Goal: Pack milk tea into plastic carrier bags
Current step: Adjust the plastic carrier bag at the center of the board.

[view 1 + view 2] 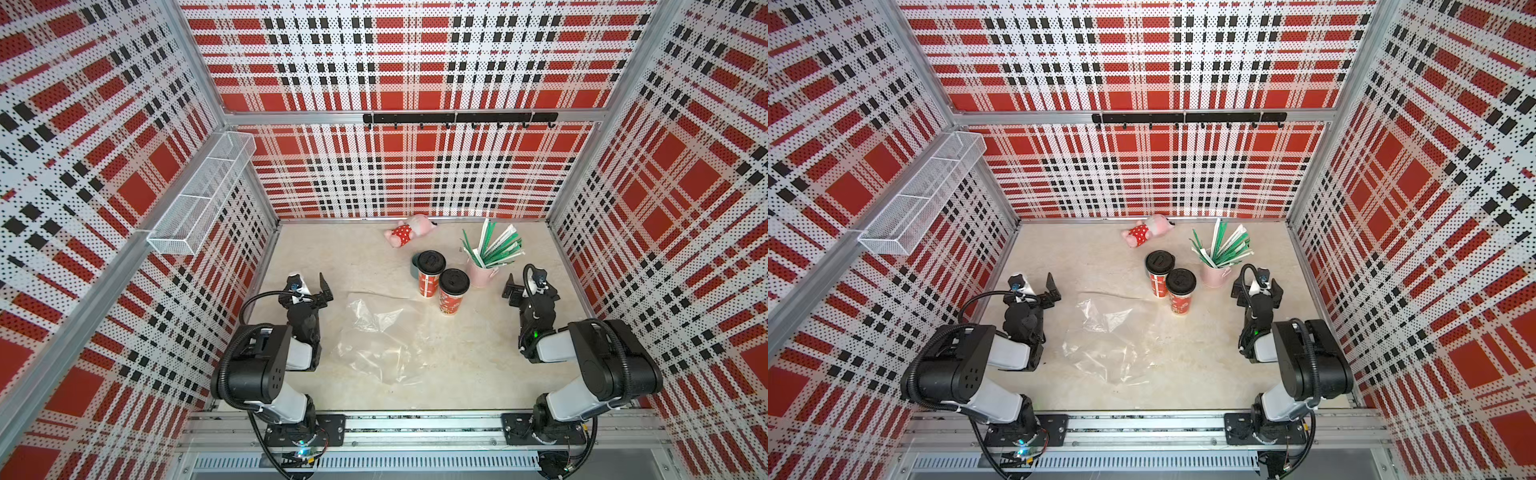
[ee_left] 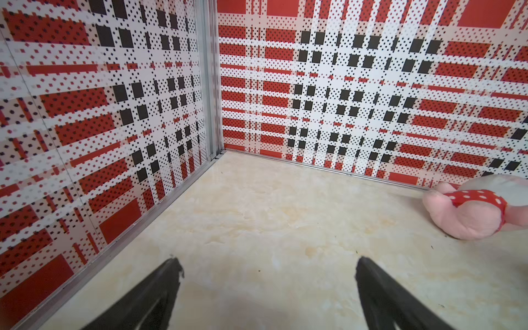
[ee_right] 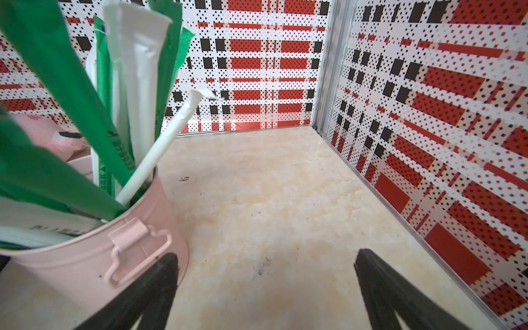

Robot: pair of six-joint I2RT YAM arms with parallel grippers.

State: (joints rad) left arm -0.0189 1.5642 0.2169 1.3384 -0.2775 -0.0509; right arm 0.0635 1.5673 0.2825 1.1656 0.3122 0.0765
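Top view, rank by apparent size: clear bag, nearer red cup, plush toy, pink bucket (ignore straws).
1. clear bag
2. nearer red cup and plush toy: look about alike, and the toy lies farther back, so not ranked
3. pink bucket

The left arm (image 1: 266,365) and right arm (image 1: 602,365) have black joints, pale grey links and black ribbed cables (image 1: 217,374). The left pincer (image 2: 267,263) and right pincer (image 3: 265,255) have black tapered fingers (image 2: 160,291). A green light (image 1: 536,333) marks the right arm.

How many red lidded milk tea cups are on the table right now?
2. The far cup stands beside a short grey-blue cup; the near cup stands close beside it, toward the pink straw cup. None seems hidden.
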